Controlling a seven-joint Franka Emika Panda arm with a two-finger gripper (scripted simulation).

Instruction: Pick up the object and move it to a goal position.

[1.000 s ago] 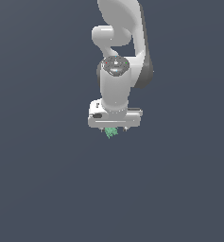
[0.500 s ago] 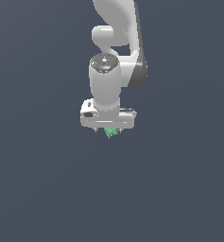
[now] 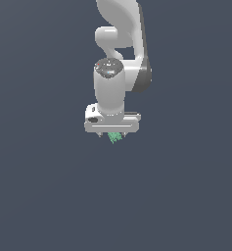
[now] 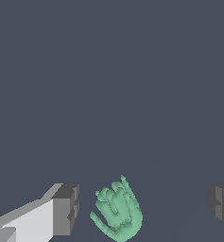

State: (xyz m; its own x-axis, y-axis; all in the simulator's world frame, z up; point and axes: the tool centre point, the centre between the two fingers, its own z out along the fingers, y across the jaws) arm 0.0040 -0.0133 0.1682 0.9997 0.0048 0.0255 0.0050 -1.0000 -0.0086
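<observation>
One white arm (image 3: 118, 59) hangs straight down over a flat dark-grey floor (image 3: 44, 196), its gripper (image 3: 113, 135) low above the mint-green object (image 3: 115, 138), which peeks out just under the palm in the exterior view. Wrist cam shows the jaws spread wide w/ the lumpy, ridged object (image 4: 118, 211) lying between the two dark pads (image 4: 66, 209), nearer one pad than the other & touching neither; nothing is held. Whether the fingertips reach the floor can't be told from either view.
</observation>
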